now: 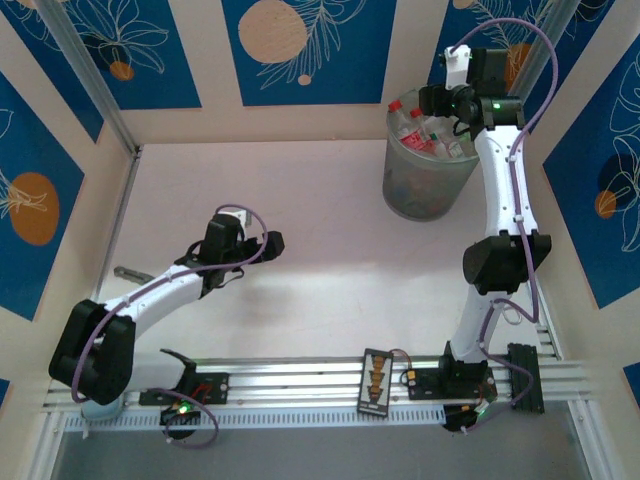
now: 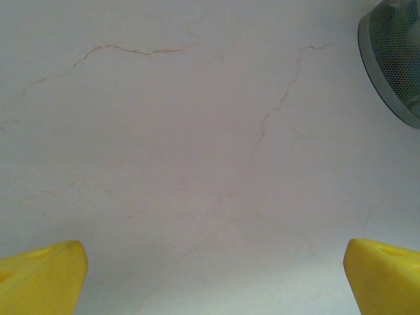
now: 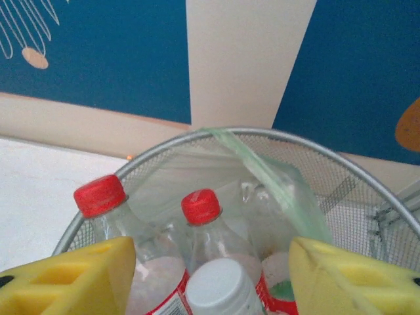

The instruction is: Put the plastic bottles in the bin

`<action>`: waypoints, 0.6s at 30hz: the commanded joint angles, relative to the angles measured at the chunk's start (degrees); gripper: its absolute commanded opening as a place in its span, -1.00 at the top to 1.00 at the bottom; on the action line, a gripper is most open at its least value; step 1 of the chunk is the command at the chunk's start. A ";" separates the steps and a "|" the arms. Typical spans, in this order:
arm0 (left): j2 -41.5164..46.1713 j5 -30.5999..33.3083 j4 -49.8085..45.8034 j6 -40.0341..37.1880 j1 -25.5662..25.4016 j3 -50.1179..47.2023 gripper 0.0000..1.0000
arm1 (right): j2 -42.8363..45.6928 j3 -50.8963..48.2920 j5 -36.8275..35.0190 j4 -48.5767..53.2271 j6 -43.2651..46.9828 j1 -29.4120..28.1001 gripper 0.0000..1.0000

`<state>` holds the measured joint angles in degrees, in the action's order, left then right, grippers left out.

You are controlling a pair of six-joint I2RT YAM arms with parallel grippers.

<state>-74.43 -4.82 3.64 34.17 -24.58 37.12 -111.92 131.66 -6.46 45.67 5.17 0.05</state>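
Observed plastic bottles (image 3: 216,241) standing packed inside bin (image 1: 420,195) at 1 o'clock on surface (image 1: 300,200), with red caps (image 3: 100,195) at 8 and 6 o'clock of the wrist view. Found right tool (image 3: 211,262) above bin mouth, yellow fingers (image 3: 79,275) parted and clear of the white-capped bottle (image 3: 220,287) between them: released. Found left tool (image 2: 213,275) spread wide over surface near 9 o'clock, grasping nothing.

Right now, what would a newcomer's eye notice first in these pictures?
The bin at the table's far right draws the eye, packed with plastic bottles showing red and white caps. The right hand hovers open just above them. The left hand hangs wide open over bare table.
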 commanded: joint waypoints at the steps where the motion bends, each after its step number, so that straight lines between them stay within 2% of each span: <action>1: -0.47 -0.19 0.34 -0.16 0.76 0.19 -1.00 | -0.80 -0.11 3.10 4.48 -5.25 1.41 -0.07; 7: -0.01 0.07 -0.32 -0.42 0.76 0.21 -1.00 | -1.63 -3.96 4.71 3.29 -7.84 2.41 0.17; 14: 0.12 -0.06 -0.38 -0.49 0.76 0.41 -1.00 | -1.97 -8.54 6.50 1.58 -9.21 2.32 0.19; 18: 0.08 0.07 -0.82 -0.86 0.83 0.95 -1.00 | -1.21 -7.40 6.02 1.66 -9.04 2.24 0.18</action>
<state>-74.43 -4.84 3.62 34.13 -24.58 37.12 -113.47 123.87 -1.23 46.76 -3.11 2.22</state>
